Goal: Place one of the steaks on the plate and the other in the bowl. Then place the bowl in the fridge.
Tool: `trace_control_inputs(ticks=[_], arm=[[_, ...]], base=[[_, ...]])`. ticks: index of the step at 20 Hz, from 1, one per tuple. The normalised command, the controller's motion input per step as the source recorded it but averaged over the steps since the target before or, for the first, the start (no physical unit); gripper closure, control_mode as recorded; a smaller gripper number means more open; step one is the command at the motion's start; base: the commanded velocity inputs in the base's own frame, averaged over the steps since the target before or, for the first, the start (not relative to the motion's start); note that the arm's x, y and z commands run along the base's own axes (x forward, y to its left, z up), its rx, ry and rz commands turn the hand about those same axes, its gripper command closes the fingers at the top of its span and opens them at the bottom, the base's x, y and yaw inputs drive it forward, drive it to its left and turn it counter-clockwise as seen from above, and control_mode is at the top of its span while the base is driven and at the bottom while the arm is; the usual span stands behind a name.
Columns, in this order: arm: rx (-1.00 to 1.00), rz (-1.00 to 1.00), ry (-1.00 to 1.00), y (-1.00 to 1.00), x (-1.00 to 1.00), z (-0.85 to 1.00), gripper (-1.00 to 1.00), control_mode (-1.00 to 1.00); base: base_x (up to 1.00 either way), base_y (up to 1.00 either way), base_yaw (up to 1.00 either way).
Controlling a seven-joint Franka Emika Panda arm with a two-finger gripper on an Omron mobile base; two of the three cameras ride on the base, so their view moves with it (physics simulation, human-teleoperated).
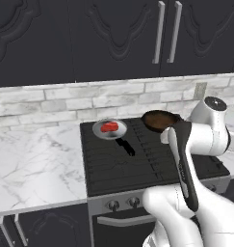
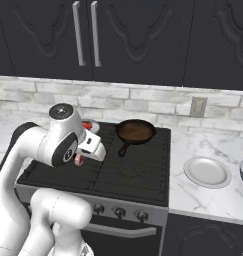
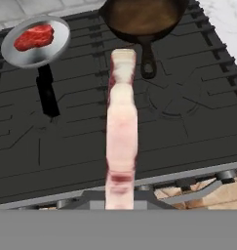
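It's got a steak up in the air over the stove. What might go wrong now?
The held steak hangs edge-on from the gripper above the stove; it might slip and drop onto the burners. The plate sits well off to the right on the counter, so the carry is long. The dark skillet lies along that way, and a low swing might clip it.

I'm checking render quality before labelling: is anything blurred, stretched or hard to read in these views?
Hand view: the pale pink marbled steak held close to the lens looks elongated and soft, hiding the claw's fingertips; the red steak in the small grey pan stays sharp. Left base view: lighting is even. Right base view: the round pale plate is clear.
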Motion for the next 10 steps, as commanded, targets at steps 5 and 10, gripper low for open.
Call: trace_control_inputs(ticks=[5, 10], arm=[[-0.03, 0.01, 0.02, 0.38, -0.07, -0.05, 1.0, -1.0], [0.0, 0.01, 0.0, 0.0, -0.06, -0.04, 1.0, -1.0]], base=[[0.0, 0.0, 0.0], [0.0, 0.0, 0.0]])
